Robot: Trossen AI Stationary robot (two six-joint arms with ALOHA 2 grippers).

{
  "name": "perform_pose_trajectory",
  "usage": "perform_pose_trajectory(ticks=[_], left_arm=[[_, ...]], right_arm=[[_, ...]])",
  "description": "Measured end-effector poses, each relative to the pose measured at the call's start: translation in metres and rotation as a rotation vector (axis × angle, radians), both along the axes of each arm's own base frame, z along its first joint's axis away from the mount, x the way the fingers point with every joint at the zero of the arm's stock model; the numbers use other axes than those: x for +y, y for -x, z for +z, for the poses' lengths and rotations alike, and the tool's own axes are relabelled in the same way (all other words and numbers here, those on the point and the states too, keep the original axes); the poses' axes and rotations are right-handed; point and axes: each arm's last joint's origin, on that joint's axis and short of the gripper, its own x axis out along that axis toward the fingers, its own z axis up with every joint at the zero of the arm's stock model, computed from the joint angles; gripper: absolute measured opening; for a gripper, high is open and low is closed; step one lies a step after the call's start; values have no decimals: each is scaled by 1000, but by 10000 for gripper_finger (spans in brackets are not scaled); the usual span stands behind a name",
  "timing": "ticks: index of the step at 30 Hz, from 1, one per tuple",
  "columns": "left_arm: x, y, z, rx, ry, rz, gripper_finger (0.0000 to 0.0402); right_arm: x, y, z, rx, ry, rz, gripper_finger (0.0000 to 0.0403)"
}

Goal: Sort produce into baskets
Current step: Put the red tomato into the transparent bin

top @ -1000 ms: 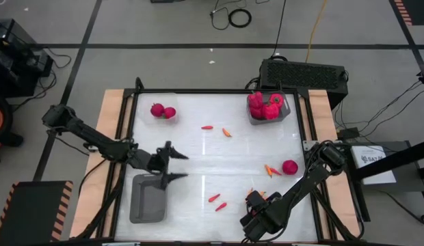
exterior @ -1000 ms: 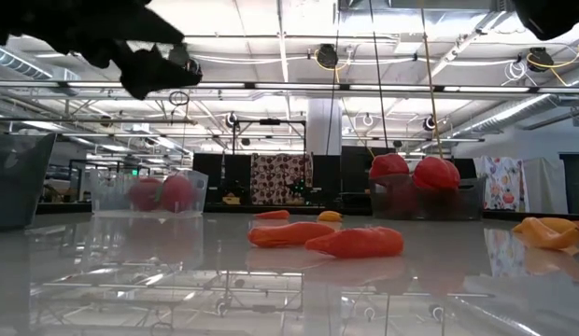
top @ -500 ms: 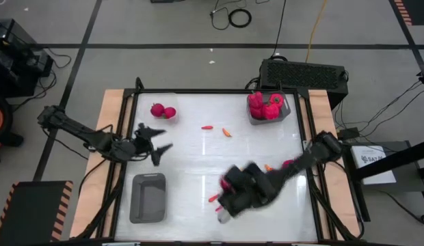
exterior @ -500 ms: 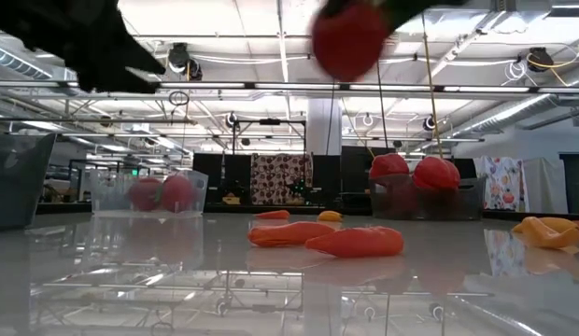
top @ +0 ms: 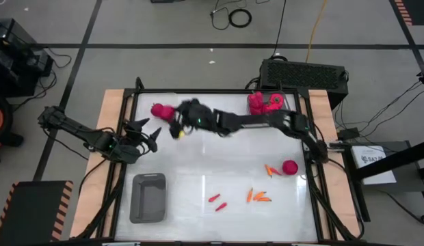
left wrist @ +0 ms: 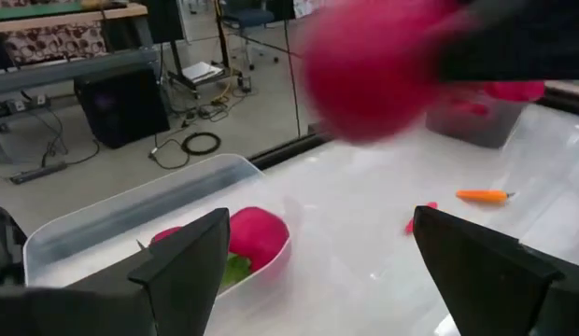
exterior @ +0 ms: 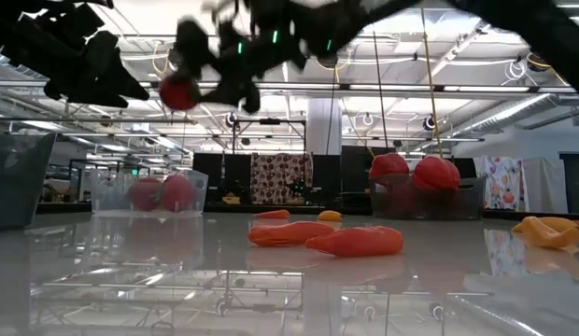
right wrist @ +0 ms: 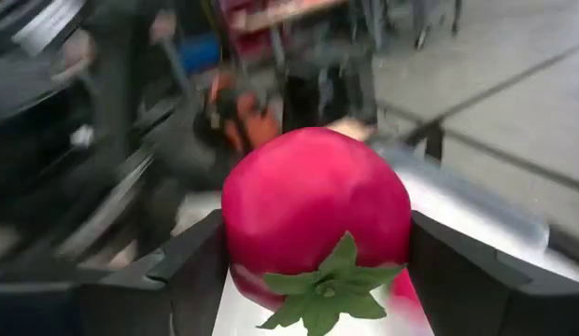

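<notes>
— Right gripper (top: 176, 127) first: where is it?

— Stretched across the table (top: 198, 164) to the far left corner, by the clear tub (top: 157, 117), fingers clamped on a round red fruit (right wrist: 316, 217) with a green top.

— And the tub?

— It holds two more red fruits (left wrist: 257, 233).

— The left gripper (top: 145, 134)?

— Near the table's left edge, fingers spread wide, holding nothing.

— Anything smaller?

— A loose red fruit (top: 289, 167) lies near the right edge, orange chillies (top: 258, 197) beside it.
</notes>
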Motion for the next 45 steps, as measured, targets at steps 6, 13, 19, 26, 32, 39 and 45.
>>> perform_pose_trajectory(ticks=[6, 13, 19, 26, 32, 39, 45], left_arm=[[0, 0, 0, 26, -20, -8, 343], [1, 1, 0, 41, -57, 5, 343], [1, 1, 1, 46, -79, 16, 343], [1, 0, 1, 43, -79, 16, 343], [1, -1, 2, 26, -70, 16, 343], [0, -1, 2, 22, -67, 14, 343], [0, -1, 2, 28, -70, 12, 343]], right_arm=[[-79, -8, -65, -83, -106, -74, 279], [-111, -25, -87, -145, -192, 34, 279], [-114, -28, -92, -113, -162, -14, 279], [-118, -25, -99, -36, -152, -10, 283], [-124, -23, -99, -37, -158, 87, 323], [-125, -23, -97, -61, -189, 85, 343], [-127, -22, -98, -35, -111, -36, 341]])
